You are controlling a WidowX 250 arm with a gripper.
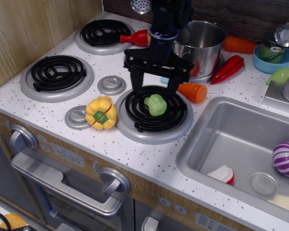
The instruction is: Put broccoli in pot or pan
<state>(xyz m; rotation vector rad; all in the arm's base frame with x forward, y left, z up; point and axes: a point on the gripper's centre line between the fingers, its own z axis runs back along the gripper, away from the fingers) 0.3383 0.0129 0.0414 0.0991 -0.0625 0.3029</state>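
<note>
The toy stove top (135, 144) fills the left and middle of the view, with a steel sink (241, 144) sunk into it at the near right; of the things standing on it the pot (202, 45) is the largest, tall and shiny, at the far middle just right of the arm; the gripper (153, 91) hangs over the near-middle burner (154, 115) with its jaws spread wide and nothing between them, its tips apparently just above the coil and slightly to the far side of the target; the broccoli (155, 104) sits on that burner's coil, a little right of centre, free of everything else. The risks, as I judge them, run from large to small; the arm stands close beside the pot, so a lift that swings right too low could clip the rim or a handle and shove the pot off its ring; the yellow pepper (101, 112) lies at the burner's left edge, near enough that a left-drifting finger could knock it; the orange carrot piece (192, 92) rests at the burner's far right, and could be pushed towards the sink; smallest of all, the floret itself is lumpy and light, so jaws closing off-centre may squirt it sideways along the coil ridges or pinch only a knob that slips on the way up.
</note>
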